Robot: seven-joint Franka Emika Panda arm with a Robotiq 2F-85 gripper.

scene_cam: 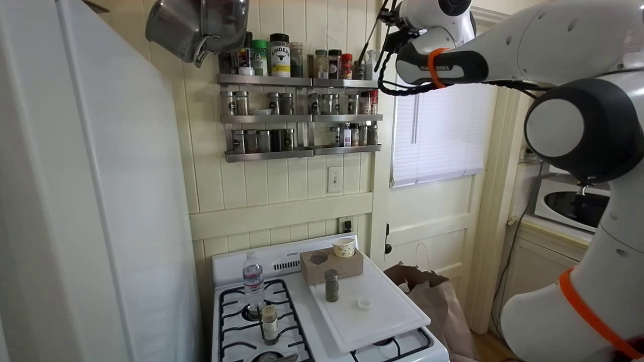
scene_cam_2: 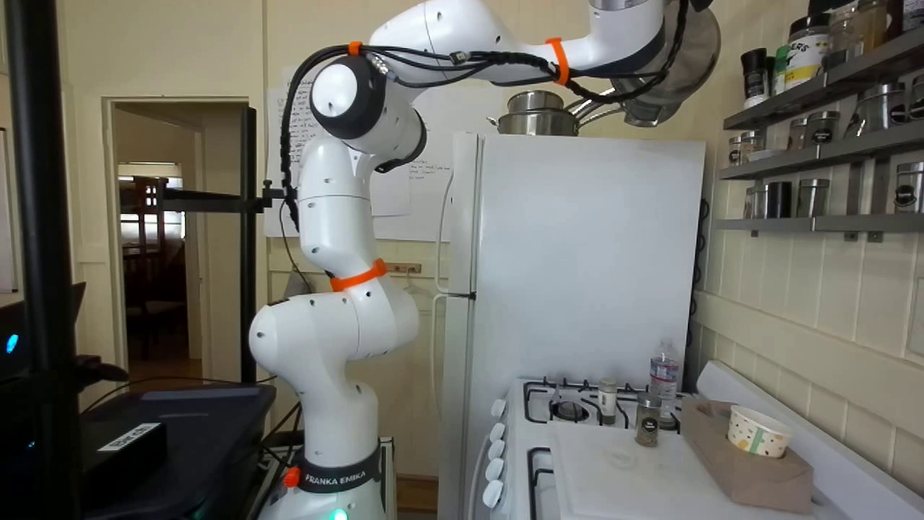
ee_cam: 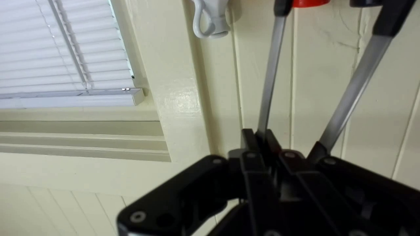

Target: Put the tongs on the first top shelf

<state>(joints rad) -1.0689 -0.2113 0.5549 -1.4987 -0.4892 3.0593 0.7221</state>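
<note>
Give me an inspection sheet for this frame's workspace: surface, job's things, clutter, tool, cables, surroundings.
Surface: white stove, with a white board over part of it.
Job's things: tongs held by the tool, shelf contact unclear; top shelf crowded with jars.
Clutter: bottle and pale-topped shaker on the stove; grey-topped shaker on the board; box with patterned cup.
Tool: shut on one side of the tongs.
Cables: dark bundle along the robot arm.
Surroundings: fridge, hanging cookware, door blind.
</note>
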